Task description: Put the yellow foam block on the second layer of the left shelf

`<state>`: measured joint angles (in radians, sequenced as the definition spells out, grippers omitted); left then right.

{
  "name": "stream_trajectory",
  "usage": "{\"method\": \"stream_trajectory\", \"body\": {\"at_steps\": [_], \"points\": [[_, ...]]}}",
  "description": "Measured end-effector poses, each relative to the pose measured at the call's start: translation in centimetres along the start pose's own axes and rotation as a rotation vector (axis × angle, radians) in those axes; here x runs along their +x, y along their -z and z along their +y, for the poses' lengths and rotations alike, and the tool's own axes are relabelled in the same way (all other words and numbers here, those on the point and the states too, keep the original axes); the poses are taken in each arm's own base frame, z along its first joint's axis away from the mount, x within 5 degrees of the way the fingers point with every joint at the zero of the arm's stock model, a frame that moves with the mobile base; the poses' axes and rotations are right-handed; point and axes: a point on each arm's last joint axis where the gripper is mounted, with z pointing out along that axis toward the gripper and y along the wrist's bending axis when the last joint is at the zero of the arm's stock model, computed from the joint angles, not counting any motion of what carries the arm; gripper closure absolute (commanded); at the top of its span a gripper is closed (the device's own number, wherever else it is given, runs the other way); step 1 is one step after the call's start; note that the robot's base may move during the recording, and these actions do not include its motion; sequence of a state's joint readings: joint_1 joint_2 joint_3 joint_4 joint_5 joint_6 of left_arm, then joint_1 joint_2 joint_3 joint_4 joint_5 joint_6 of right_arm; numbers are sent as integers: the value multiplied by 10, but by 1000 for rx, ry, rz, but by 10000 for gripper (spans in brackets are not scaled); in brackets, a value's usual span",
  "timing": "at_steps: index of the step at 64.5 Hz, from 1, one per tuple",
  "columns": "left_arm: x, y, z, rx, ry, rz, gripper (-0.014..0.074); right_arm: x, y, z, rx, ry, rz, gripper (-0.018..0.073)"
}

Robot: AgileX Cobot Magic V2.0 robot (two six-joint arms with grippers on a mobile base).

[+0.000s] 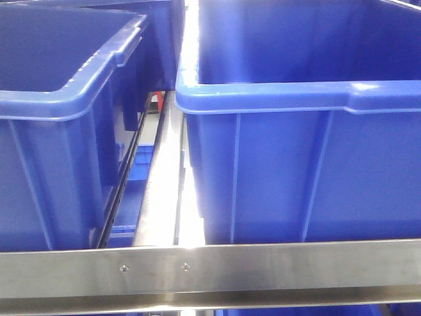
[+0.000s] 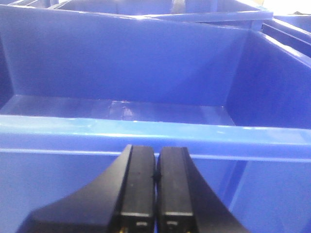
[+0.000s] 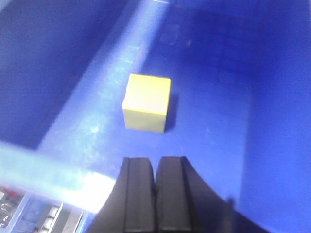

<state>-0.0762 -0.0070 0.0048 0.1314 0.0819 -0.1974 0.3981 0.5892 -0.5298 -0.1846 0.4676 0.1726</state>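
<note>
The yellow foam block (image 3: 146,102) lies on the floor of a blue bin (image 3: 228,111) in the right wrist view. My right gripper (image 3: 155,160) hangs above the bin floor just short of the block, jaws pressed together and empty. My left gripper (image 2: 156,150) is shut and empty, held in front of the near rim of another blue bin (image 2: 146,128) whose inside shows no object. Neither gripper nor the block shows in the front view.
The front view shows two large blue bins, one on the left (image 1: 59,99) and one on the right (image 1: 296,99), standing on a steel shelf with a front rail (image 1: 210,266) and a middle divider (image 1: 164,184). More blue bins stand behind (image 2: 160,9).
</note>
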Motion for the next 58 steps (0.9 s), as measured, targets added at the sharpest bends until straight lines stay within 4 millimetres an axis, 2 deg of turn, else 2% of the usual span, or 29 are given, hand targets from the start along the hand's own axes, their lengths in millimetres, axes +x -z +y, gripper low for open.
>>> {"method": "stream_trajectory", "body": {"at_steps": [30,45,52,58], "points": [[0,0,0,0,0,0,460,5,1,0,2,-2,19,496],[0,0,0,0,0,0,460,7,17,-6,33,-19,-122,496],[0,0,0,0,0,0,460,20,26,-11,102,-25,-227,496],[0,0,0,0,0,0,460,42,29,-16,185,-43,-290,496]]}}
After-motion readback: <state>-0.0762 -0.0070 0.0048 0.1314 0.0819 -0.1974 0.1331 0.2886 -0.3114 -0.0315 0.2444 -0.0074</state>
